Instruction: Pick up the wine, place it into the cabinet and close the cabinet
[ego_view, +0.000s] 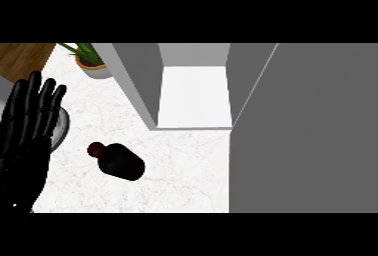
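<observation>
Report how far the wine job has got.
Done: nothing beyond the cabinet standing open, its door swung out. In hand: nothing; the left hand rests open at the left edge. Left: pick up the wine bottle from the counter, shelve it, close the door.

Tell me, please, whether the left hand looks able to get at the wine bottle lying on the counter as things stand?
Probably yes. The left hand rests open at the view's left edge, and only bare counter lies between it and the wine bottle, which lies apart from the open cabinet.
</observation>
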